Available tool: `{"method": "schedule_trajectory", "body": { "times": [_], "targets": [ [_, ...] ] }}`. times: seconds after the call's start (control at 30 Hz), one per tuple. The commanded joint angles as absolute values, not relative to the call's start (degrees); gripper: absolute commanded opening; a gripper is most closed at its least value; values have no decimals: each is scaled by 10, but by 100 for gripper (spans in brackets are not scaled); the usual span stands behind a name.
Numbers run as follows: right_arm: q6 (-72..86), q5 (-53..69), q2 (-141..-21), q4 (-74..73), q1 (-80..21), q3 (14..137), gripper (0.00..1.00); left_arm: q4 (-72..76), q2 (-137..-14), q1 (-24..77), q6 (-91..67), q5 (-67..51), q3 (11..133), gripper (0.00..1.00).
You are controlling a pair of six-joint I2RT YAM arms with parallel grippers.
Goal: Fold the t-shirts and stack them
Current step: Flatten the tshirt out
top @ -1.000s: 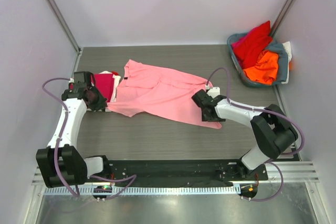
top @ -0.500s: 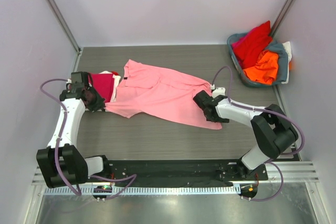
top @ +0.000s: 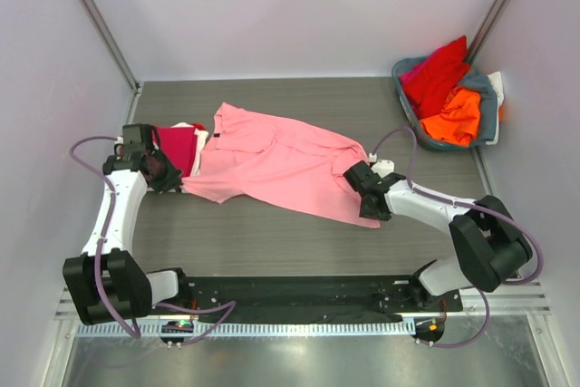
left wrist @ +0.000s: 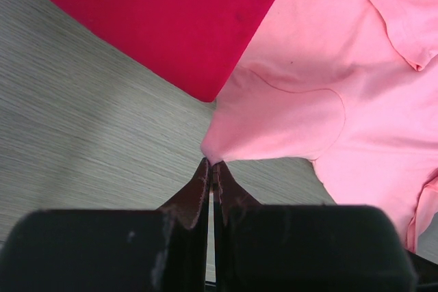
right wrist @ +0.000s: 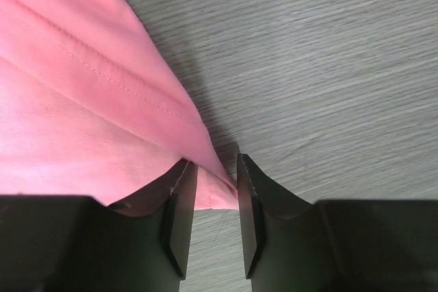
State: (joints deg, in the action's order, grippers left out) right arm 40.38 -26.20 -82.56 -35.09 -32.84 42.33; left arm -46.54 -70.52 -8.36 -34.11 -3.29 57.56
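Grey-blue basket (top: 404,97) in the far right corner of the counter (top: 272,233) holds a crumpled red cloth t-shirt (top: 439,68) and an orange cloth t-shirt (top: 456,117). Light pink cloth t-shirt (top: 272,159) lies spread mid-counter; my left gripper (left wrist: 211,164) has its jaws pinched tight on one corner, and my right gripper (right wrist: 211,172) has its jaws still part open around the hem corner. Since a second ago the right gripper has slid nearer and rightward along that hem, while the left barely moved.
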Motion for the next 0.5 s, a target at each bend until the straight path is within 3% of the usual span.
{"method": "schedule_trajectory", "body": {
  "times": [0.0, 0.17, 0.33, 0.47],
  "targets": [
    [409, -210, -806, -317, -319, 409, 36, -459, -698, -89, -332, -45, 577, 0],
    [417, -179, -795, -307, -312, 392, 35, -461, -692, -89, -330, -44, 575, 0],
    [425, -173, -767, -307, -302, 374, 43, -460, -685, -89, -329, -43, 570, 0],
    [430, -168, -756, -306, -294, 358, 43, -461, -686, -89, -329, -45, 572, 0]
  ]
}}
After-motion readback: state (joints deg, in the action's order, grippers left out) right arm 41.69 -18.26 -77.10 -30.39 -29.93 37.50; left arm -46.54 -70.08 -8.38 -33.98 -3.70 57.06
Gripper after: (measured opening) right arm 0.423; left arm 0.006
